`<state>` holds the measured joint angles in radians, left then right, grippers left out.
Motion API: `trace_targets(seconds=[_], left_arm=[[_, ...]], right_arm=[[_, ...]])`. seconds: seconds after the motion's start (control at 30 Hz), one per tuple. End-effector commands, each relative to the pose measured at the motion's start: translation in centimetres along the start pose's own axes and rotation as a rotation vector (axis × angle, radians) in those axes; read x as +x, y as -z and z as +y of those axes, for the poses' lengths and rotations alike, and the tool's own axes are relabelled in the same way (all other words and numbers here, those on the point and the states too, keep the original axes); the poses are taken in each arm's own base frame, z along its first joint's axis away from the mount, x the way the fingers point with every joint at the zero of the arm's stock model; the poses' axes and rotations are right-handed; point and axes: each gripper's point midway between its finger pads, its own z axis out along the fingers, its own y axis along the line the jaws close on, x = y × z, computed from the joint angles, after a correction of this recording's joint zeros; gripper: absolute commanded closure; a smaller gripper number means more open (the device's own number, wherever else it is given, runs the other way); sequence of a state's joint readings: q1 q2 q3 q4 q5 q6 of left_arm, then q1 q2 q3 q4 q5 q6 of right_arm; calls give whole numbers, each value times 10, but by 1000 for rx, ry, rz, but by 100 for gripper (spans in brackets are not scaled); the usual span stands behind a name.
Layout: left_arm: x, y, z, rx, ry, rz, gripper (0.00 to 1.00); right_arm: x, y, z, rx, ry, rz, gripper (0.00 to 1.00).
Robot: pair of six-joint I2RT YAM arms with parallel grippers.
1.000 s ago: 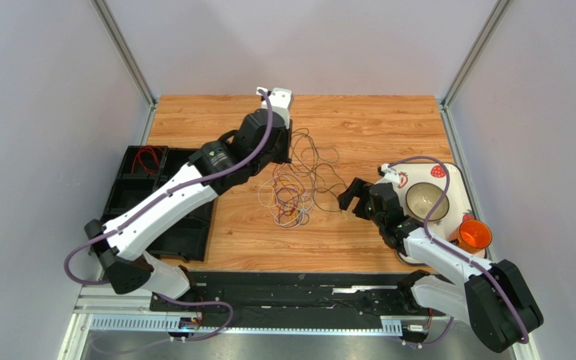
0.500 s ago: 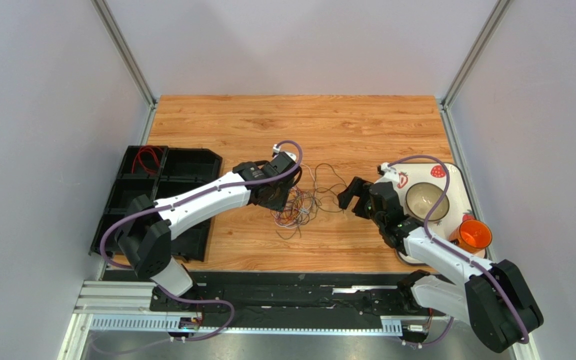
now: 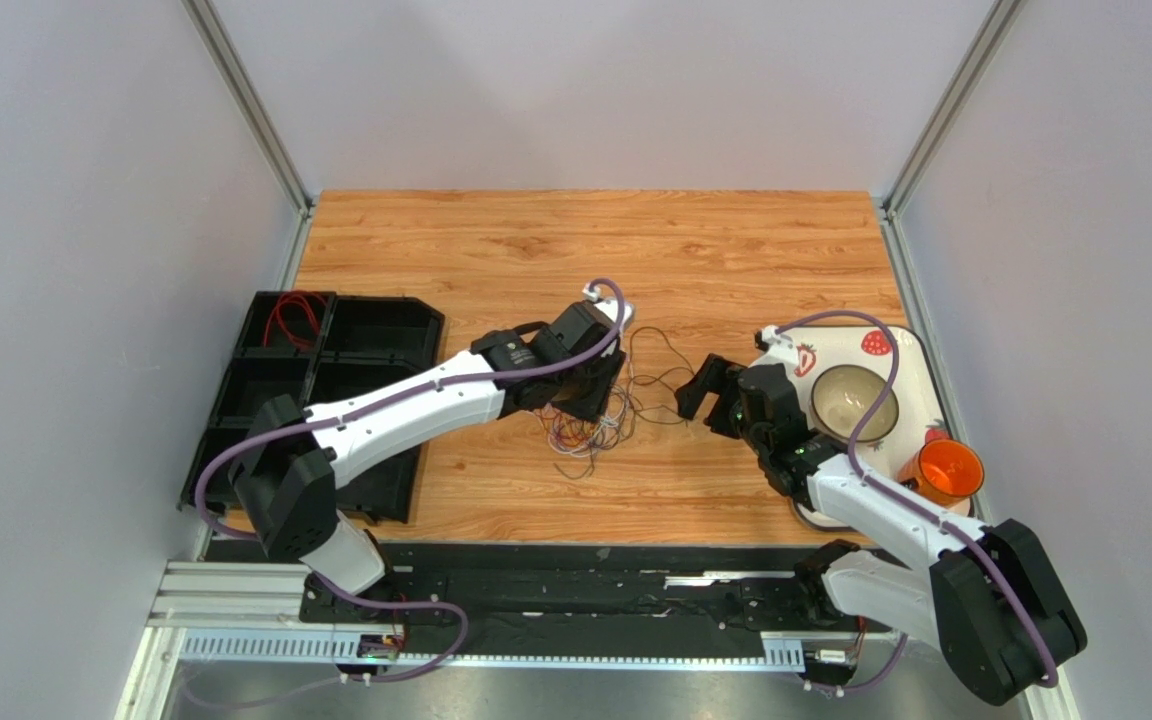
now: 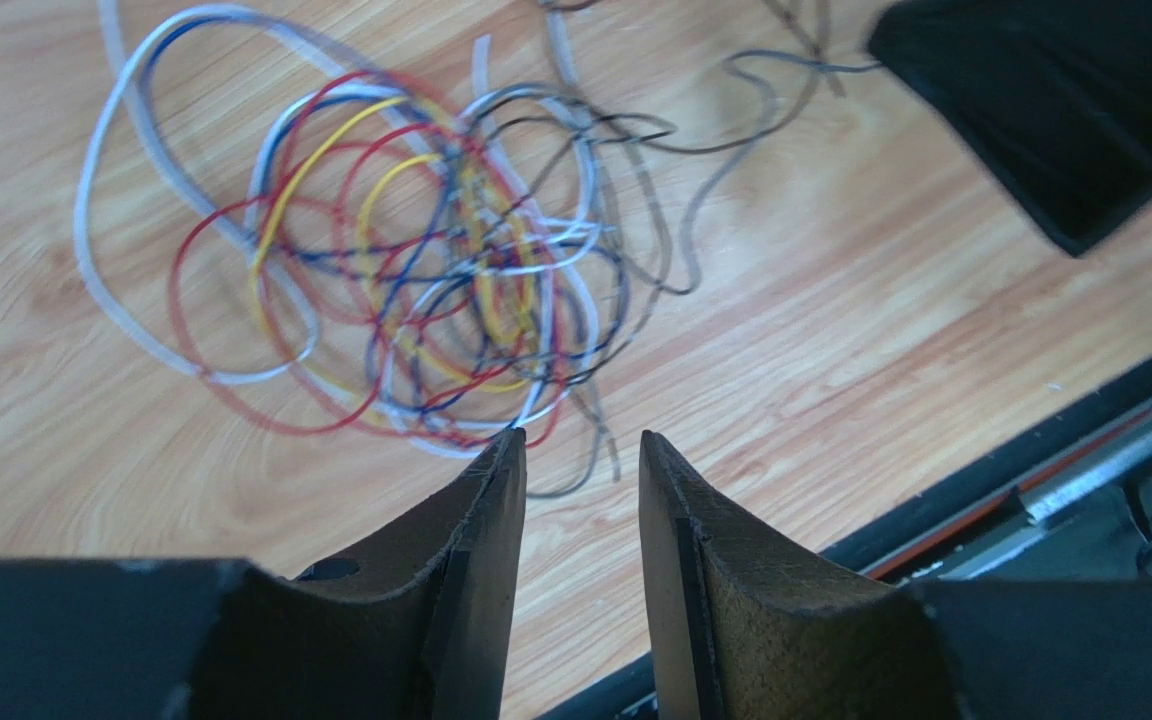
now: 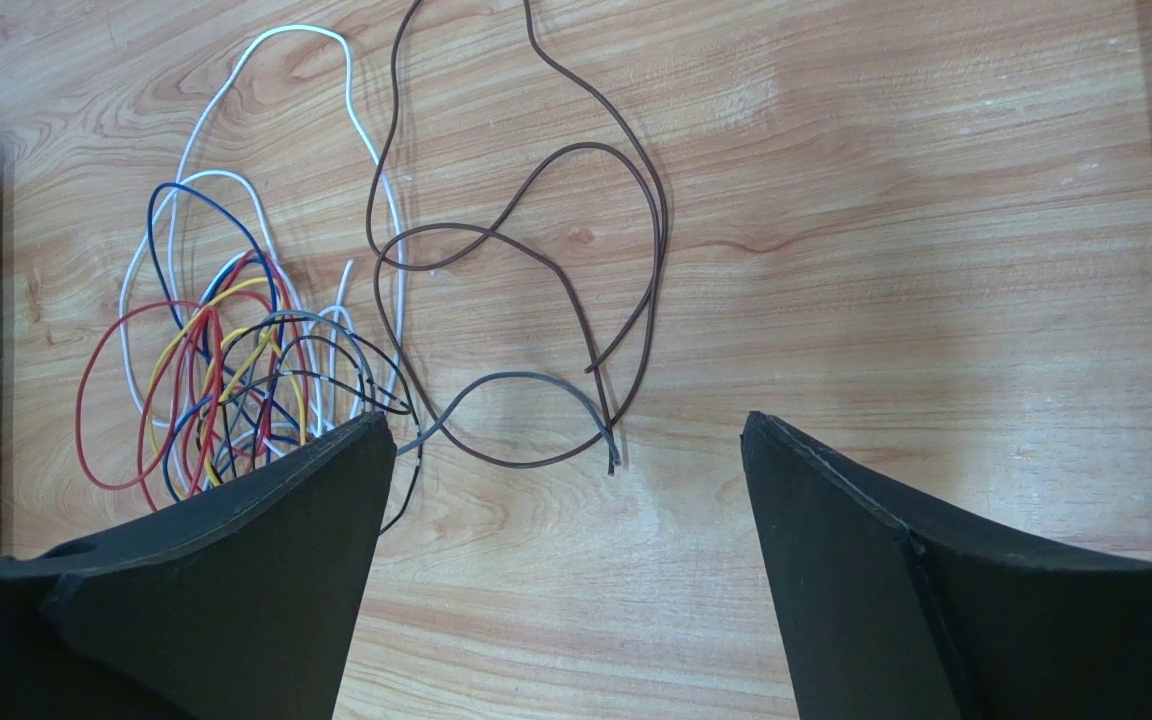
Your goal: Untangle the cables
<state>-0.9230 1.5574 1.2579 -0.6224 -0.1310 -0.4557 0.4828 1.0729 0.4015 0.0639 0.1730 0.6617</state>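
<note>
The cables [image 3: 585, 431] lie as a tangle of thin red, yellow, blue, white and dark wires on the wooden table [image 3: 687, 248]. In the left wrist view the tangle [image 4: 417, 285] lies just beyond my fingertips. My left gripper [image 3: 600, 405] hovers over its edge, open with a narrow gap and empty [image 4: 579, 444]. My right gripper [image 3: 699, 393] is wide open and empty [image 5: 560, 432], just right of the wires. Loose brown and grey loops [image 5: 537, 255] lie in front of it, the coloured tangle [image 5: 222, 375] to its left.
A black compartment tray [image 3: 259, 398] at the left holds red wire [image 3: 294, 318]. A white plate [image 3: 910, 360] at the right carries a bowl [image 3: 853, 402], with an orange cup [image 3: 952, 471] beside it. A black rail [image 3: 582, 578] runs along the near edge.
My left arm has swung from the back of the table toward the near side and now sits over the tangle, which has bunched up smaller. The right arm has not moved.
</note>
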Motion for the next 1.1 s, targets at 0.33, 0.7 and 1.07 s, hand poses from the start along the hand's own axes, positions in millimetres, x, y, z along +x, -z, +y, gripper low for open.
trace_targets(seconds=[0.33,0.7,1.07], left_arm=[[-3,-56,-66,161,-118,12,60],[-1,-88,-61,90,-104,31,60],[-1,-95,-46,-10,-98,38,60]], right_arm=[[-21,-1,11,-17,-20,-62,9],[-21,-1,12,-24,-19,-60,9],[-20,-1,12,-29,-18,-60,9]])
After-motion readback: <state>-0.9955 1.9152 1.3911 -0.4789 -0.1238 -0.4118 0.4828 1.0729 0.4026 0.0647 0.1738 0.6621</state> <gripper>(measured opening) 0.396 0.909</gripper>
